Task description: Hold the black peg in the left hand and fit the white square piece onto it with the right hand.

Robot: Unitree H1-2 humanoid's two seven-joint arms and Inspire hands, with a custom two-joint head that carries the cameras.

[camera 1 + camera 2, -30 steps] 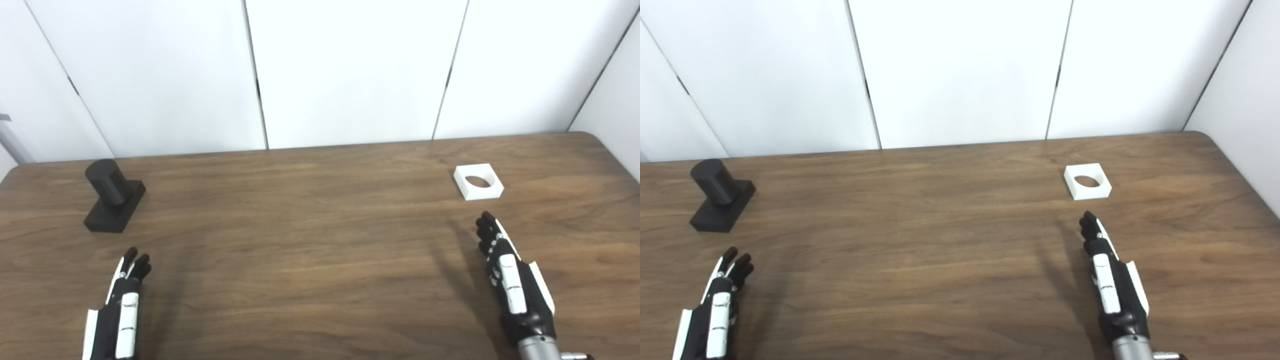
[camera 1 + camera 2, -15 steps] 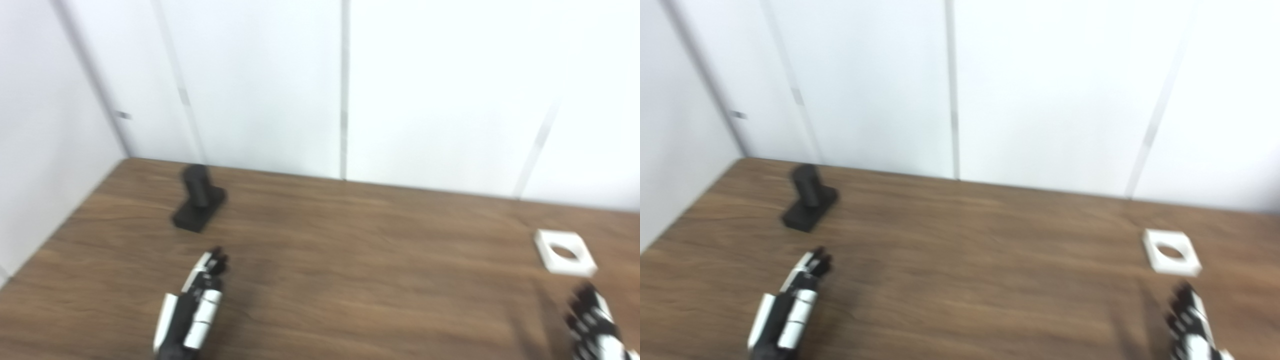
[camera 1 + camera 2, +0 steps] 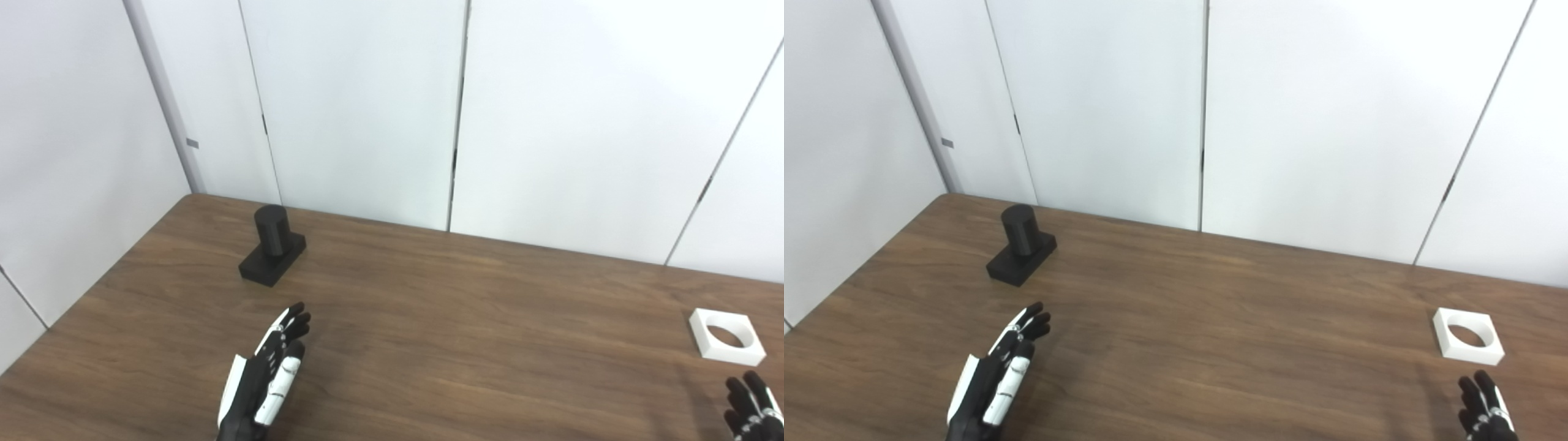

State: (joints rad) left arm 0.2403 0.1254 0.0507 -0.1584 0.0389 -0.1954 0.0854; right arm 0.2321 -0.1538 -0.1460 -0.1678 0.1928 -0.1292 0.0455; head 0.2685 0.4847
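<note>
Black peg (image 3: 272, 246) upright, far left on counter (image 3: 465, 318). White square piece (image 3: 727, 334) flat, right side. Left hand (image 3: 266, 376) empty, fingers extended, short of peg. Right hand (image 3: 750, 407) empty, fingers spread, near piece.

left hand (image 3: 264, 380): black fingers, white plates along the finger backs, a white panel on the outer edge. right hand (image 3: 1482, 409): black fingers, small white segments seen, rest cropped.

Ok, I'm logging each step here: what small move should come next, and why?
Probably reach the left hand forward to the black peg: it stands untouched on the table, and both hands hold nothing. The white square piece can wait.
</note>
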